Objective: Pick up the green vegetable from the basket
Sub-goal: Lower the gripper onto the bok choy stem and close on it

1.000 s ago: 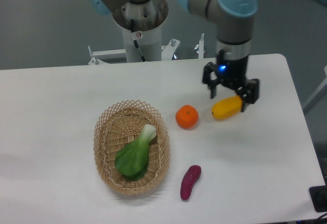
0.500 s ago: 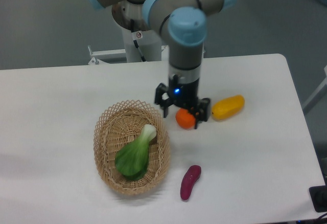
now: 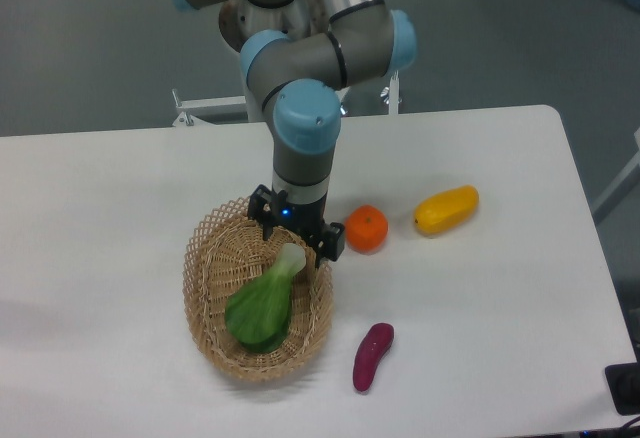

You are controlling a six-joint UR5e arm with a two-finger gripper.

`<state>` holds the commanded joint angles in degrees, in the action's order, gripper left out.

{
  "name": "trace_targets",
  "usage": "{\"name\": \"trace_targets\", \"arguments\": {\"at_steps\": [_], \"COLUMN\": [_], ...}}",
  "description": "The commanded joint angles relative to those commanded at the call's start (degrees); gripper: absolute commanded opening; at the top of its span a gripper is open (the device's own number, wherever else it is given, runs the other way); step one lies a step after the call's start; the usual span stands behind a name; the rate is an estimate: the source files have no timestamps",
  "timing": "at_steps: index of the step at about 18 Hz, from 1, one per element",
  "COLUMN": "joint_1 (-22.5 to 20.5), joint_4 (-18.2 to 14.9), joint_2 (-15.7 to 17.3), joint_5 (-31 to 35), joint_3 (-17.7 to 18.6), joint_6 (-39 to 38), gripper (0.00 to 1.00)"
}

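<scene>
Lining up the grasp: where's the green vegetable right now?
The green vegetable lies inside the basket, left of centre on the table, white stem pointing up-right under the open gripper; the orange sits just right of the basket.

You have a white table [image 3: 120, 188] carrying four things directly: the wicker basket [image 3: 205, 288] left of centre, an orange [image 3: 366, 228] just beside its upper right rim, a yellow oblong fruit [image 3: 446, 209] farther right, and a purple eggplant-like piece [image 3: 372, 355] near the basket's lower right.
</scene>
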<state>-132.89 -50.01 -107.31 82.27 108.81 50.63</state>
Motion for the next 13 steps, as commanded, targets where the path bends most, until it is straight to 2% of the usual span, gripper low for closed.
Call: {"name": "trace_targets", "arguments": {"at_steps": [4, 13], "joint_1": [0.7, 1.7], "joint_4": [2.1, 2.2], "joint_2": [-1.8, -4.2], "joint_5": [0.0, 2.4], "joint_3": [0.0, 0.1], "joint_6": [-0.4, -0.6], "gripper": [1.0, 1.0]}}
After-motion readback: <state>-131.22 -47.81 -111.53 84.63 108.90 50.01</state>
